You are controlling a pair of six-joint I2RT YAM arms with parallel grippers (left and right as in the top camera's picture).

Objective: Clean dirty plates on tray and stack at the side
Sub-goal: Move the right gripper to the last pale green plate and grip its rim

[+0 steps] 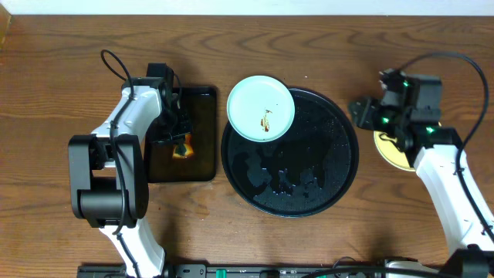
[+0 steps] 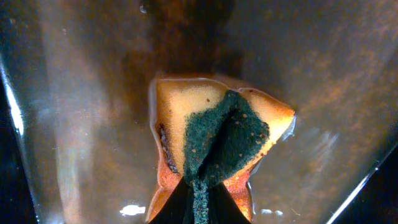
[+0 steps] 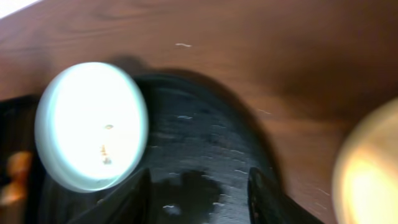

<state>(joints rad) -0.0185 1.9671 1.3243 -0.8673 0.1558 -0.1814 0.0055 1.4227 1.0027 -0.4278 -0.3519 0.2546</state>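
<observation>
Glossy, wet-looking black tray (image 1: 328,147); smooth, perhaps ceramic pale blue plate (image 1: 247,100) at its eleven o'clock; wood-grain table (image 1: 62,62); rough, scrubby-faced sponge (image 2: 217,137).

A brown wooden table (image 1: 62,46) fills nearly the whole overhead view, its darker grain running left to right in long wavy bands. Along the far edge runs a narrow white strip (image 1: 309,6); whether it is wall or floor cannot be told. The right wrist view shows white in its top left corner too. The light is even, and shadows on the wood are soft. A small pale fleck (image 3: 183,45) lies on the wood.
</observation>
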